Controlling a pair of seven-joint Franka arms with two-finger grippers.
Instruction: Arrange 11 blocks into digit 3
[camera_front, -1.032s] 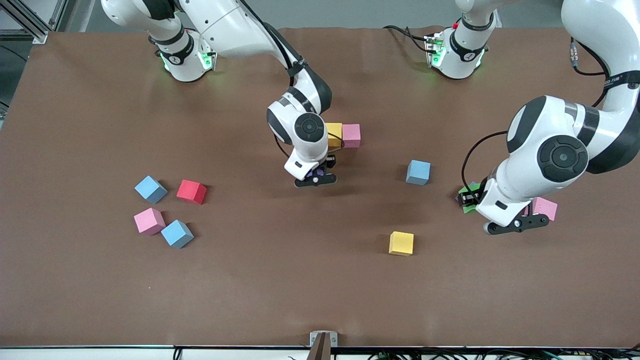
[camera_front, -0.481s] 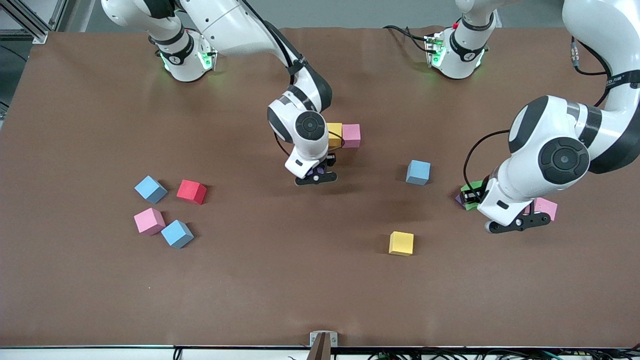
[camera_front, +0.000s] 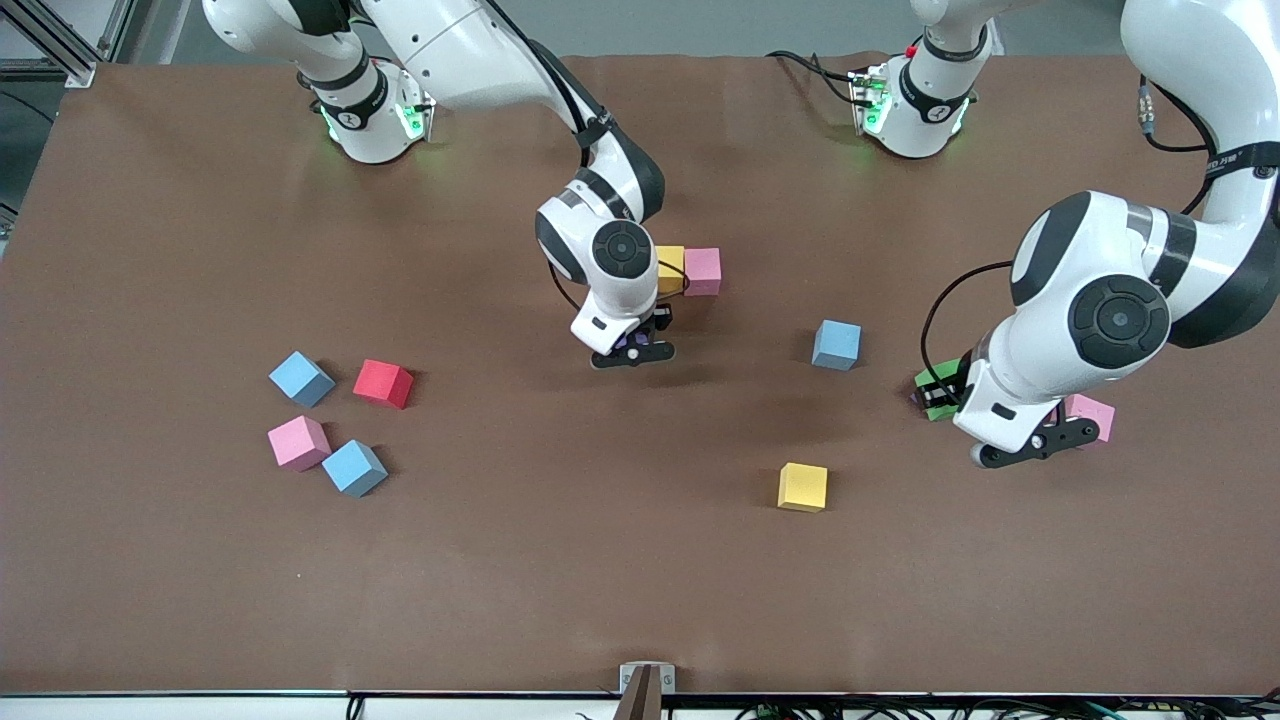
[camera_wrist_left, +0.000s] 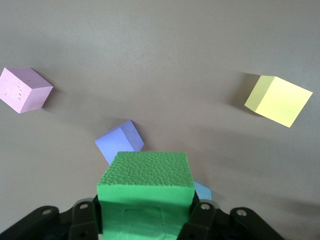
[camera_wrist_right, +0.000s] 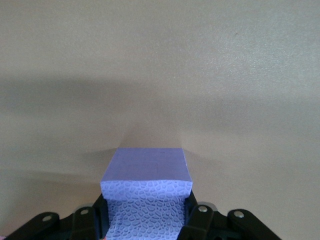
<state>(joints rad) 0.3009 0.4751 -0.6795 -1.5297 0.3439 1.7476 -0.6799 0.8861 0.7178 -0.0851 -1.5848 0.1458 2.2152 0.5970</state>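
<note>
My right gripper is shut on a purple block and holds it low over the table, just camera-side of a yellow block that touches a pink block. My left gripper is shut on a green block above another purple block, which lies on the table. A pink block sits beside that gripper. No figure like a digit 3 shows, only the yellow and pink pair side by side.
Loose blocks lie on the brown table: a light blue one, a yellow one, and a cluster toward the right arm's end of light blue, red, pink and light blue.
My right gripper has edged slightly toward the yellow and pink pair with the purple block. My left gripper has shifted a little toward the right arm's end with the green block.
</note>
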